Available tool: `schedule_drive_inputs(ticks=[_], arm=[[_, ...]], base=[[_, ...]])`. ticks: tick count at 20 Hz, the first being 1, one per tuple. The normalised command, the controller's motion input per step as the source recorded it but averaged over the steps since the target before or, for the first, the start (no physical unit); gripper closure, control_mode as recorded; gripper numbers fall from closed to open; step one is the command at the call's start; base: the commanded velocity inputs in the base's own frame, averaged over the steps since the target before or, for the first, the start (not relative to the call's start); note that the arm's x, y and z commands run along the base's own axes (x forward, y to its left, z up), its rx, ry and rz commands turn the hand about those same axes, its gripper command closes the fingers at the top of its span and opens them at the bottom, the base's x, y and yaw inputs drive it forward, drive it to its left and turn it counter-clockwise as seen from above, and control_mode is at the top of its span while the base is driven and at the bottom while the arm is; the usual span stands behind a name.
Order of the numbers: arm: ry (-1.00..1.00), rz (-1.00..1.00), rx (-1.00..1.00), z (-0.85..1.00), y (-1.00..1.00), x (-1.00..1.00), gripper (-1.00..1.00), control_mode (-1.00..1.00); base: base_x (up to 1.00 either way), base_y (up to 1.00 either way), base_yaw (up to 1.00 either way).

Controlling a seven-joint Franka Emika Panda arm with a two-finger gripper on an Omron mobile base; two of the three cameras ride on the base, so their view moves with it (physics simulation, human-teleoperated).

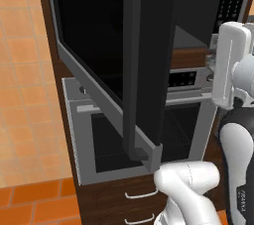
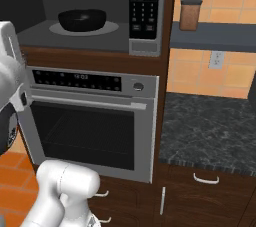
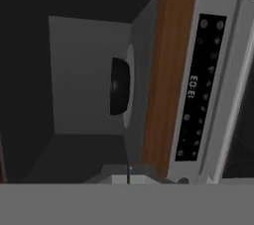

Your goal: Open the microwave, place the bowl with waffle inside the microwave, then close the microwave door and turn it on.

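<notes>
The microwave door (image 1: 144, 60) stands swung wide toward the robot, leaving the cavity clear for loading, and the pincer (image 3: 128, 179) just outside that opening is pressed fully shut with nothing between its tips. Deeper in, the bowl (image 2: 82, 19) already rests on the microwave (image 2: 80, 36) turntable, so I judge closing comes next.
</notes>
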Motion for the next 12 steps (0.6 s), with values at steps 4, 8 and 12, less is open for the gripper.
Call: schedule_drive_inputs(ticks=[4, 8, 12], arm=[[-0.03, -0.05, -0.29, -0.42, 0.84, -1.0, 1.0, -1.0], [-0.01, -0.05, -0.41, -0.33, 0.87, -1.0, 1.0, -1.0], [-0.2, -0.03, -0.37, -0.17, 0.87, -1.0, 1.0, -1.0]], base=[[0.0, 0.0, 0.0], [0.0, 0.0, 0.0], [0.0, 0.0, 0.0]])
